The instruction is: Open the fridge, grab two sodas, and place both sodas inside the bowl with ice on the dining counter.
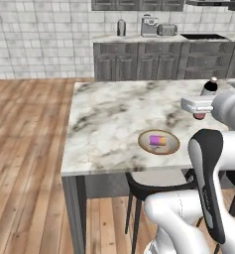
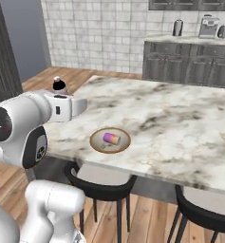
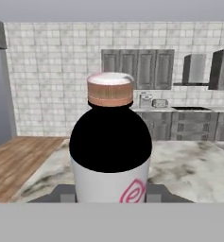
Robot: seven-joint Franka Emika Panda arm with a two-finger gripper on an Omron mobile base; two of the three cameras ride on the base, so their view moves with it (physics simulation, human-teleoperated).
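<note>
Claw (image 3: 111,201) grips the bottle (image 3: 110,151) above the table (image 1: 109,119); next, lower it beside the can (image 1: 157,141) in the bowl (image 1: 158,151).

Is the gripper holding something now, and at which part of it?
Yes. The gripper is shut on the bottle, upright, with the fingers at its lower body, on the white label below the dark shoulder.

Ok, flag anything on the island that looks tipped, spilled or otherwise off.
The can lies on its side in the bowl on the marble dining counter, not upright; no spill shows. The gripper holds the bottle upright above the counter.
</note>
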